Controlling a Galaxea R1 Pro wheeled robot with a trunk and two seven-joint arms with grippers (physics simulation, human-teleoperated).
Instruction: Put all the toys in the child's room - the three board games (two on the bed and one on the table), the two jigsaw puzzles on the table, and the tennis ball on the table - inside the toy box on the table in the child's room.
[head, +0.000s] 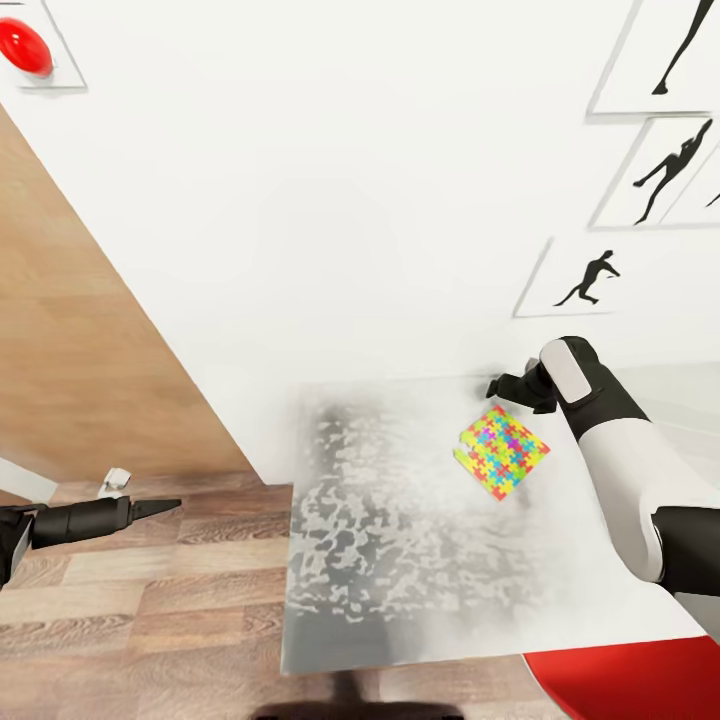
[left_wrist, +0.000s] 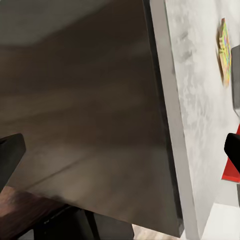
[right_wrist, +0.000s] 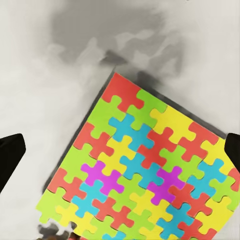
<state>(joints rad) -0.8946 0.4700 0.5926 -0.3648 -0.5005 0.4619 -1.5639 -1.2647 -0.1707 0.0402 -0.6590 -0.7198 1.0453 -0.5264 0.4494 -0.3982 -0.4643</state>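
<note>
Red rounded surface (head: 625, 680) occupies the near right corner of the head view, beside the front edge of the desk (head: 400, 590), whose pale grey-white top is mottled with darker patches. Wood-plank floor (head: 140, 600) lies to the desk's left. Over that floor the left pincer (head: 165, 507) extends level, clear of the desk; whether its jaws are apart or together cannot be told from the head view, though the left wrist view shows dark tips at opposite edges, suggesting a wide gap with nothing between. Farther back, a jigsaw puzzle (head: 501, 451) lies flat on the desk toward its far right part, turned diamond-wise. The right pincer (head: 500, 386) hovers just beyond and above it, jaws spread wide and empty. Baseball-player silhouette prints (head: 590, 280) hang on the white wall (head: 350, 200) behind.
</note>
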